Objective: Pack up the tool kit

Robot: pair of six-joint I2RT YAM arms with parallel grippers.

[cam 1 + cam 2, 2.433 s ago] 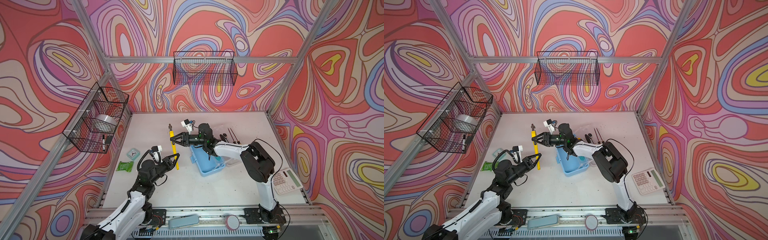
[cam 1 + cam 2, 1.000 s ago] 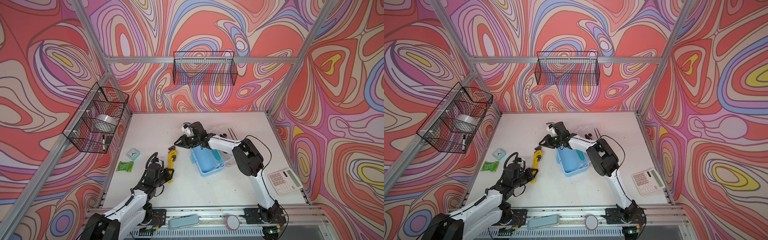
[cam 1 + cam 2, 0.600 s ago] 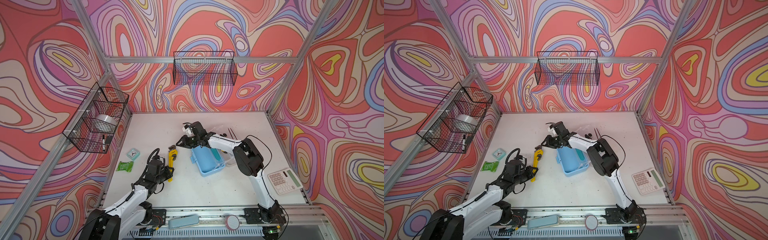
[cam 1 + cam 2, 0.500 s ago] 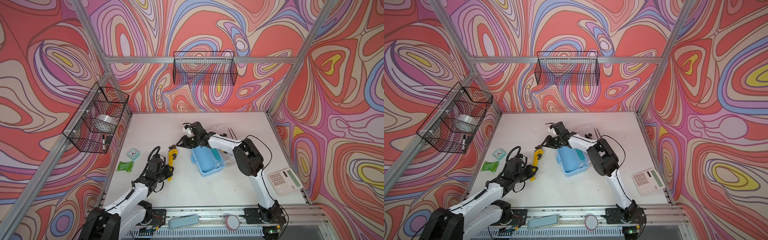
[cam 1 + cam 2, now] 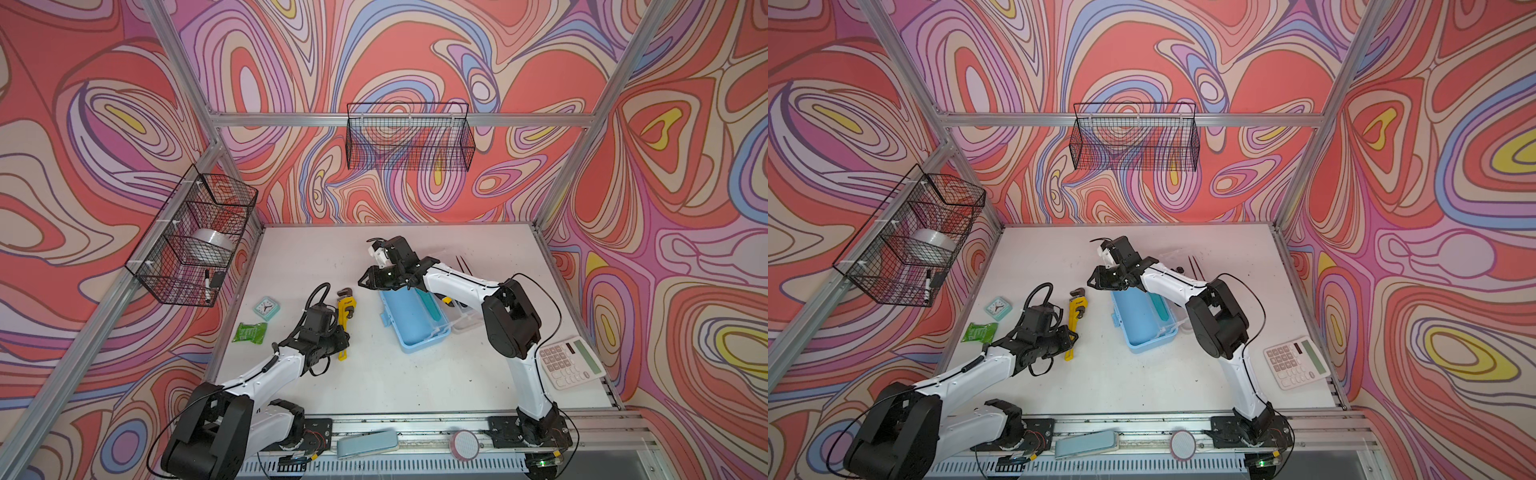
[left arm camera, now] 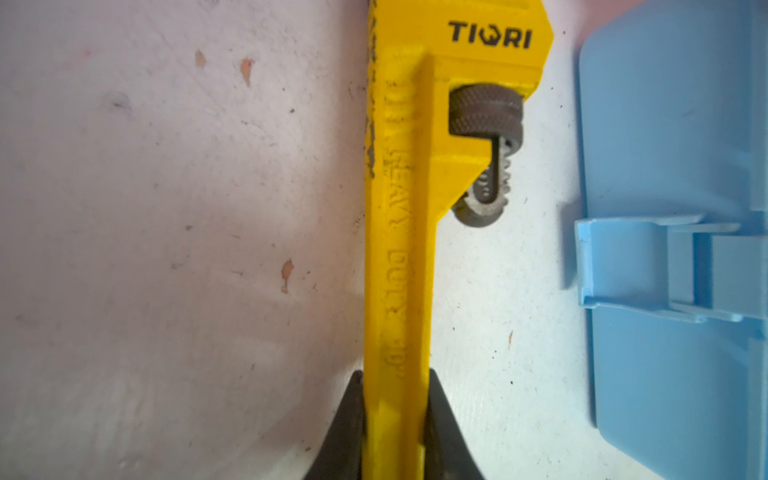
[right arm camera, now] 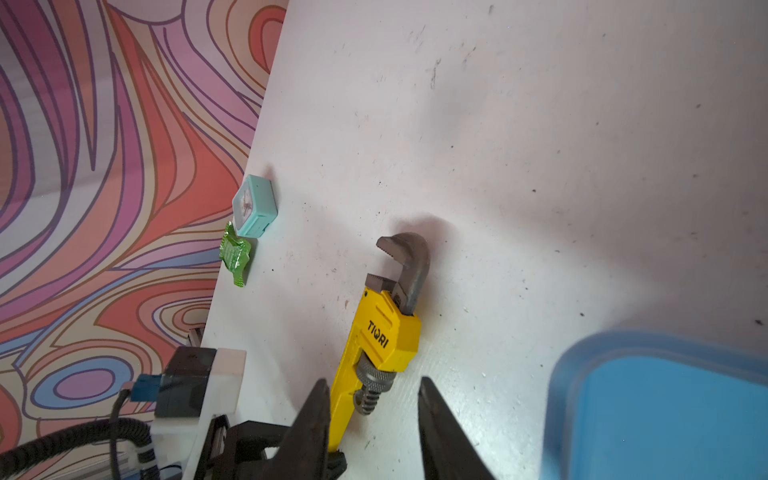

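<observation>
The tool kit (image 5: 413, 320) (image 5: 1144, 320) is a light blue open box in mid-table, and its side wall (image 6: 673, 166) and rim (image 7: 665, 415) show in the wrist views. A yellow pipe wrench (image 5: 344, 320) (image 5: 1075, 322) (image 6: 399, 249) (image 7: 386, 328) lies along the table just left of it. My left gripper (image 5: 341, 338) (image 5: 1070, 336) (image 6: 397, 415) is shut on the wrench's handle. My right gripper (image 5: 365, 282) (image 5: 1094, 282) (image 7: 372, 384) hovers open by the box's far left corner, above the wrench's head end, holding nothing.
A mint clock (image 5: 266, 308) and a green packet (image 5: 249, 332) lie near the left edge. A clear plastic lid (image 5: 461, 320) sits right of the box. A calculator (image 5: 571, 368) lies at the right front. Wire baskets (image 5: 409, 141) hang on the walls.
The wrench, earlier lifted between both grippers, now lies on the table with only the left gripper on it. Over the last couple of seconds the left gripper came down; the right came down too.
</observation>
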